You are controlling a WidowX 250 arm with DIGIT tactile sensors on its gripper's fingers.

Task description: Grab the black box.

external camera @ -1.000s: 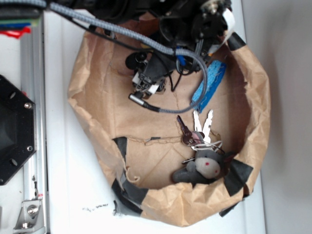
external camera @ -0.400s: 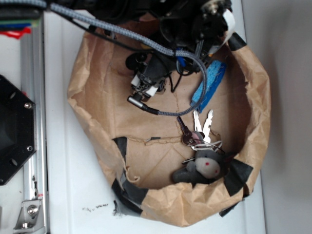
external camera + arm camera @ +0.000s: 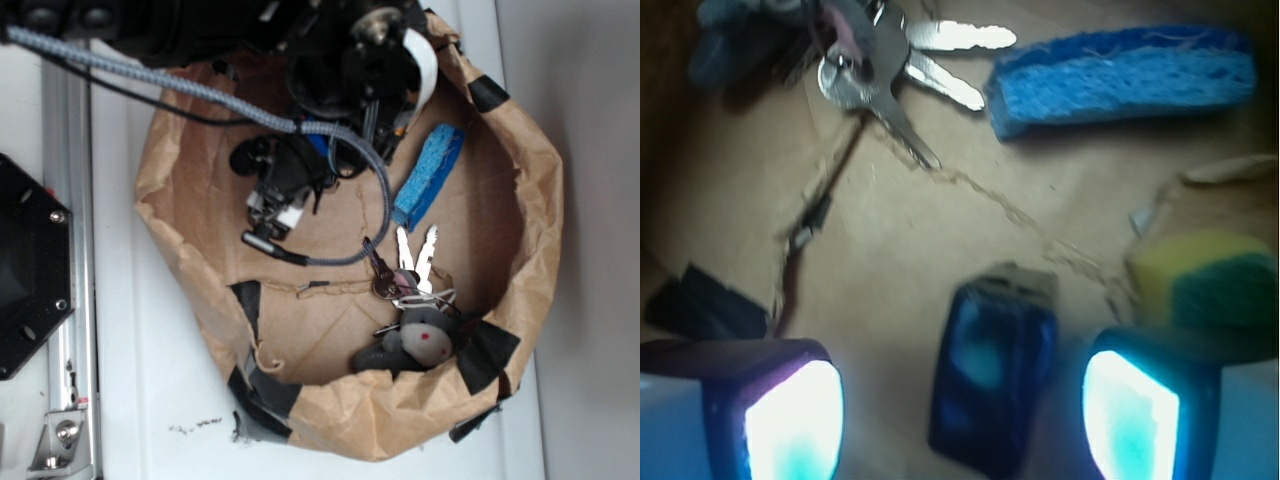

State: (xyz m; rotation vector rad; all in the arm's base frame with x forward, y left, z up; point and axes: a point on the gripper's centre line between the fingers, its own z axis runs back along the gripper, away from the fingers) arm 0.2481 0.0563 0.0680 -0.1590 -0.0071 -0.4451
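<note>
In the wrist view the black box (image 3: pixel 992 375), small with a glossy dark rim and a shiny top, lies flat on the brown paper floor. It sits between my two glowing pads (image 3: pixel 795 420), with a gap on each side and nearer the right one. My gripper (image 3: pixel 962 425) is open, low over the box and touching nothing. In the exterior view the gripper (image 3: pixel 270 208) hangs inside the upper left of the paper bag basin (image 3: pixel 180 260), and the box is hidden beneath it.
A blue sponge (image 3: pixel 428 175) leans at the basin's upper right. Keys (image 3: pixel 410 265) and a grey stuffed toy (image 3: pixel 415 340) lie lower right. A yellow-green sponge (image 3: pixel 1205 280) sits beside my right finger. A black hexagonal plate (image 3: pixel 25 265) is outside, left.
The arm and gripper have shifted left and a little lower in the basin, uncovering more of the blue sponge. The other things have not moved.
</note>
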